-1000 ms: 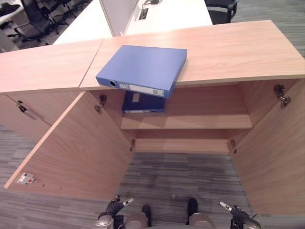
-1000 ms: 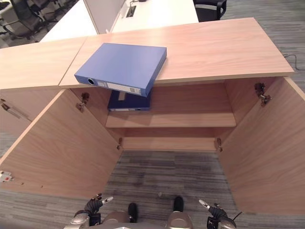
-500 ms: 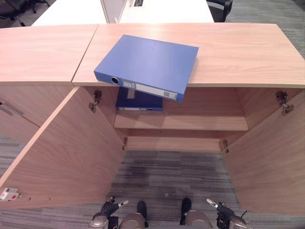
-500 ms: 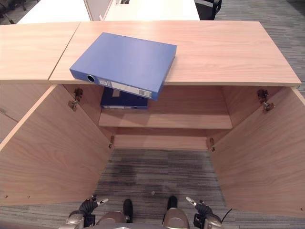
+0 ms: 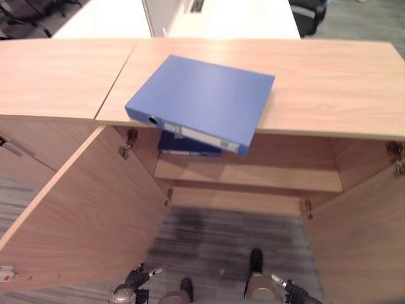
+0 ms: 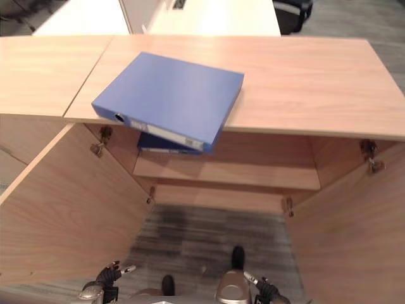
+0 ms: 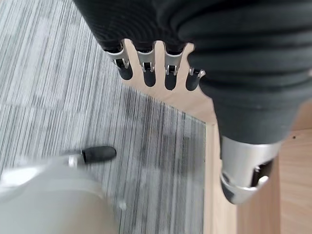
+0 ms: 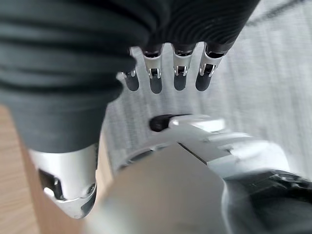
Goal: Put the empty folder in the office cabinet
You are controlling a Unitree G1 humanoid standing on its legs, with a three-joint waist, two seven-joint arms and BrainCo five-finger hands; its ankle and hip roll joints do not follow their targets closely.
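A blue folder [image 5: 202, 101] lies flat on the wooden cabinet top [image 5: 329, 82], its spine hanging a little over the front edge. A second blue folder [image 5: 188, 145] lies on the upper shelf [image 5: 253, 177] inside the open cabinet, right under the first. My left hand [image 5: 130, 290] hangs low at the bottom left, and my right hand [image 5: 290, 293] hangs low at the bottom right. Both are far below the folders. In the wrist views the left hand's fingers [image 7: 146, 68] and the right hand's fingers [image 8: 178, 73] are relaxed and hold nothing.
Both cabinet doors stand swung out: the left door [image 5: 82, 215] and the right door [image 5: 361, 240]. Grey striped carpet [image 5: 215, 240] lies between them. A closed neighbouring cabinet [image 5: 57, 76] adjoins on the left. White desks [image 5: 228, 16] stand behind.
The camera has shifted, so the whole scene sits a bit lower and to the right. Folders have not visibly moved, but both hands have.
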